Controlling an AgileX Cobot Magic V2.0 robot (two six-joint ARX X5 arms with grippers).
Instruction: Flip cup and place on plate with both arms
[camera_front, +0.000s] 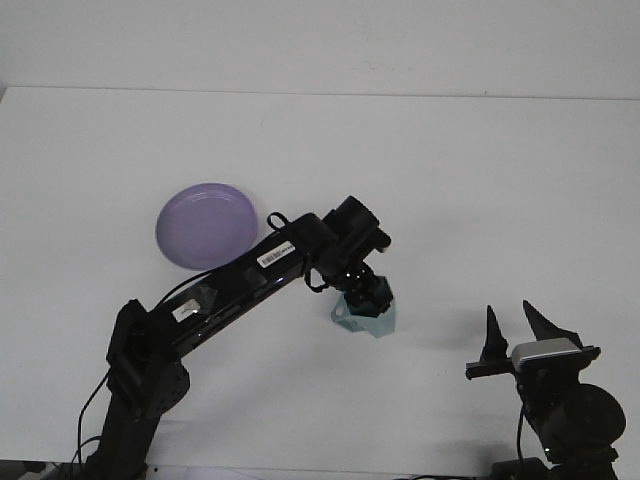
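Near edge, right corner of the white desk (480, 180): right tool (515, 335) sits low over its arm base, two dark fingers (491, 333) pointing up with a clear gap between them, nothing held. It is well apart from the cup.

Near edge, left: base of the left arm (215, 295), black, reaching diagonally up and right toward the middle of the desk, white label on the forearm, cable loop near the wrist.

Middle of desk, slightly toward the near side: teal faceted cup (368, 318). It looks tilted, not sitting flat. Left tool (362, 292) comes down onto the cup from above; its dark tip overlaps the cup's upper part. Finger position is hidden by the wrist and the cup, so I cannot tell whether it is clamped or apart.

Further back, left of centre: purple plate (205, 226), flat on the desk, empty, well apart from the cup. The left arm's forearm passes just beside its near right rim.
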